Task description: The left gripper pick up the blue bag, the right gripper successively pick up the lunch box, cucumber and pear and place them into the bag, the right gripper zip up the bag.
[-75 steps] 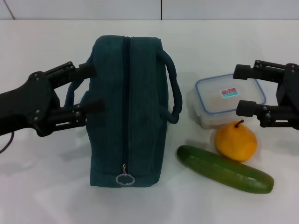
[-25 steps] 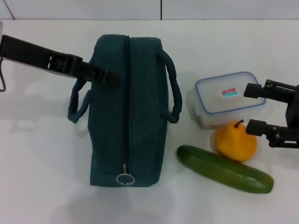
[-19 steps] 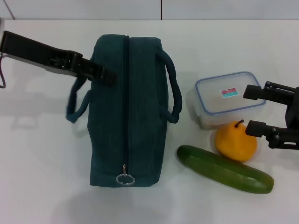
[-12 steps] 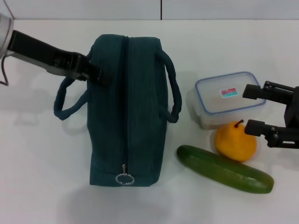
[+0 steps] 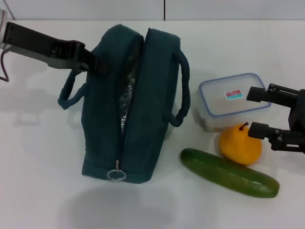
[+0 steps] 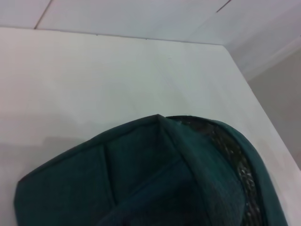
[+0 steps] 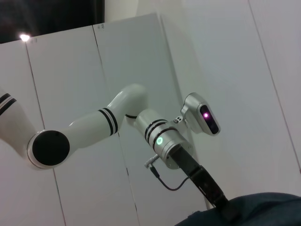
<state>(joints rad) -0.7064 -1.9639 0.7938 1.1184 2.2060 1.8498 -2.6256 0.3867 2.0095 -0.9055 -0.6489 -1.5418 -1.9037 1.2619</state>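
The blue bag [image 5: 152, 105] stands in the middle of the white table, tilted, its zipper parted and silver lining [image 5: 126, 95] showing in the gap. The metal ring pull [image 5: 116, 174] hangs at its near end. My left gripper [image 5: 90, 62] is shut on the bag's upper left side, by the left handle [image 5: 71, 93]; the left wrist view shows the bag's fabric [image 6: 155, 179] close up. The lunch box [image 5: 228, 100], pear [image 5: 239, 144] and cucumber [image 5: 228, 172] lie to the bag's right. My right gripper [image 5: 257, 112] hovers open beside the lunch box and pear, holding nothing.
The right wrist view looks across at my white left arm [image 7: 117, 117] against wall panels, with the bag's top [image 7: 263, 209] at the picture's edge. A thin cable [image 5: 4, 71] hangs at the table's far left. Bare table [image 5: 43, 181] lies left of and in front of the bag.
The bag's top has parted along the zipper and the bag has tipped and shifted left, its near end swinging left. The left gripper stays on it. The right gripper has not moved.
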